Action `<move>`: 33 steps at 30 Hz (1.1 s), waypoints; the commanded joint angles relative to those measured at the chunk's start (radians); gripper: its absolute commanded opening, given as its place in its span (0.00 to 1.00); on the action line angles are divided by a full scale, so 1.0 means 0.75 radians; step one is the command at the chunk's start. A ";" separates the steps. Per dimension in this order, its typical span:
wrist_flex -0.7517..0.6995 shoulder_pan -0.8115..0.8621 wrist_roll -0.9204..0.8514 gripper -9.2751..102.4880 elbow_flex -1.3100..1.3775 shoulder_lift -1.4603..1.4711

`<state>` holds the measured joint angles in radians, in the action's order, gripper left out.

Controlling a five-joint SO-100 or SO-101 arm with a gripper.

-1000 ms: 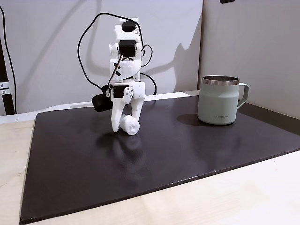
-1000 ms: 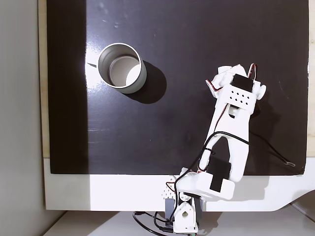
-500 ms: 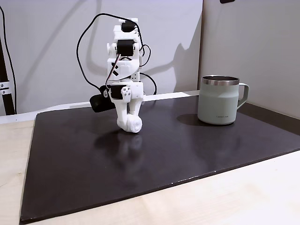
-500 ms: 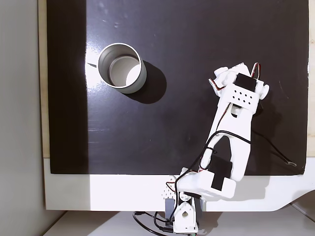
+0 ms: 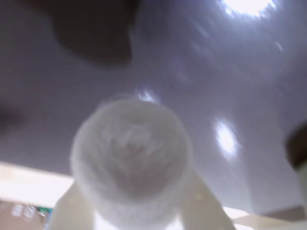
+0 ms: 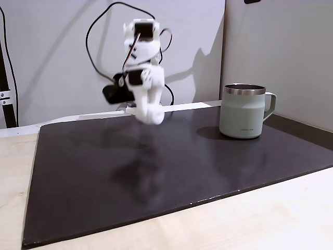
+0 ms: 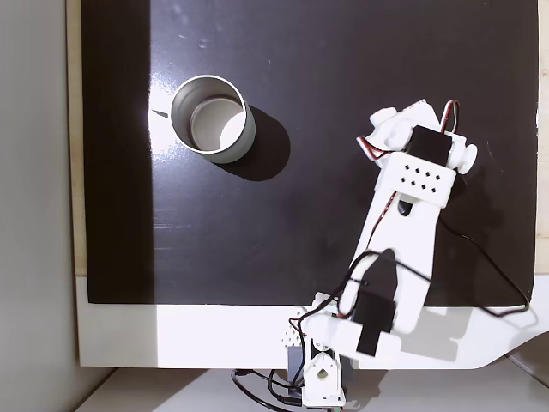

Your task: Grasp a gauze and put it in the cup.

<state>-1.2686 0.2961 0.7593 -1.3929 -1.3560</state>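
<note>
- The gauze sits clamped between the white fingers of the gripper, clear above the dark mat.
- Judged from here, a steady grip and enough height to clear the steel rim matter most in the carry.
- The cup stands well apart, to the gripper's right in a fixed view, mouth open.

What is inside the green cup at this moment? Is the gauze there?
From above, the cup shows a bare steel interior with nothing in it. The gauze sits between the fingers of the gripper, raised above the dark mat. The side view hides the cup's inside.
</note>
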 commanded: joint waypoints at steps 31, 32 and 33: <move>-0.350 -0.769 -0.137 0.08 0.777 -0.033; -0.350 -0.798 -0.147 0.08 0.798 -0.008; -0.350 -0.824 -0.162 0.08 0.814 0.014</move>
<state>-1.5278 -0.2715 0.6581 -0.8698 -1.3622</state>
